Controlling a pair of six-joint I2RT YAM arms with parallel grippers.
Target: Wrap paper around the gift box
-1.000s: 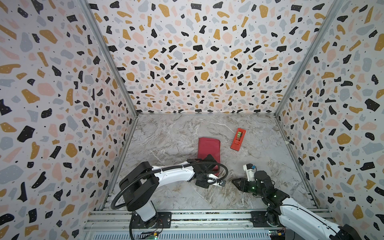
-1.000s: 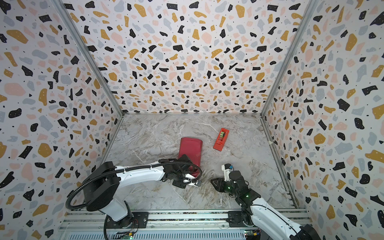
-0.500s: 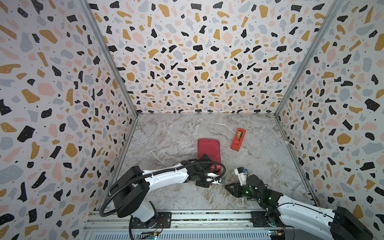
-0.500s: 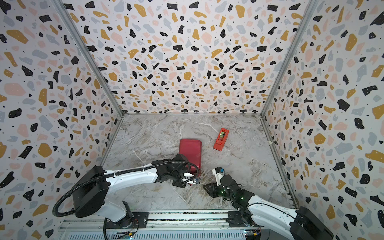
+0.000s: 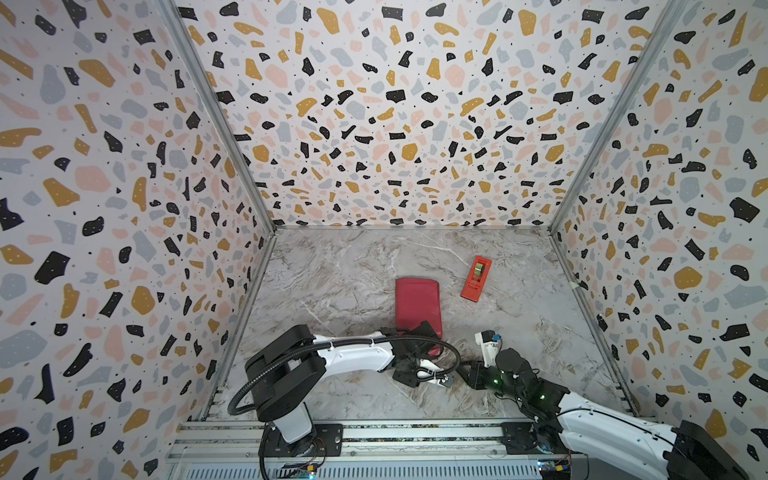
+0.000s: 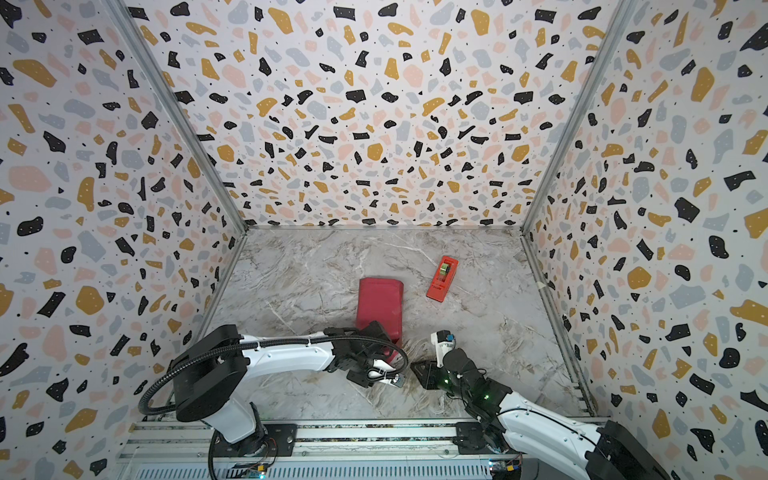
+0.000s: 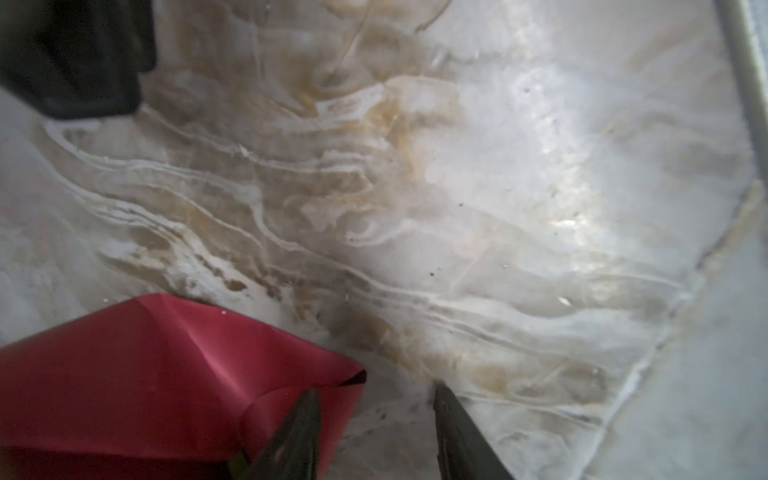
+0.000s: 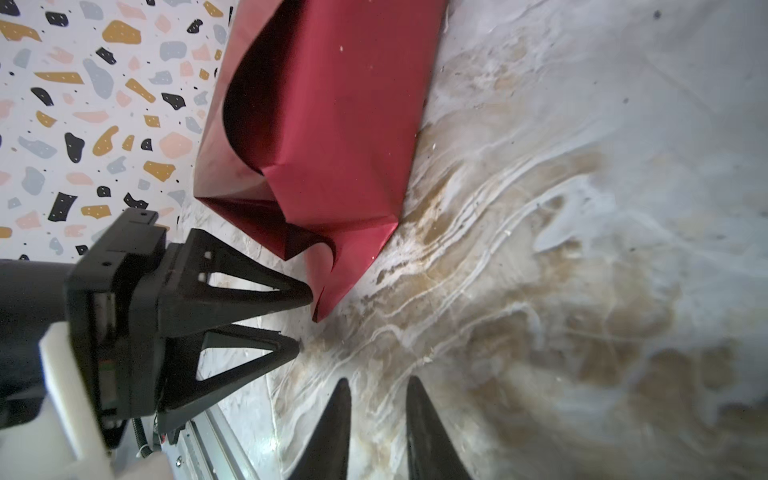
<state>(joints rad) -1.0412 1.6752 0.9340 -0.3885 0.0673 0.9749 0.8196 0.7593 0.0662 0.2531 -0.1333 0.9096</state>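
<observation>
The paper [image 5: 417, 307] [image 6: 380, 309] lies folded into an oblong crimson parcel in the middle of the marble floor in both top views. The gift box is hidden inside it. A loose pointed flap [image 8: 340, 257] [image 7: 166, 374] sticks out at the parcel's near end. My left gripper [image 8: 305, 320] [image 7: 375, 388] [image 5: 442, 368] is open at that flap. One finger [image 8: 291, 293] rests against the flap's tip, and nothing is pinched. My right gripper [image 8: 377, 380] [image 5: 467, 374] sits just right of it, low over bare floor, its jaws slightly apart with nothing between them.
A red-orange tape dispenser [image 5: 476, 277] [image 6: 442, 278] lies on the floor to the right of the parcel's far end. Speckled walls enclose the floor on three sides. An aluminium rail [image 5: 415, 432] runs along the near edge, and both arm bases sit on it.
My left gripper has gone from shut to open at the parcel's near flap. The right gripper has moved left, close to the left gripper's fingertips.
</observation>
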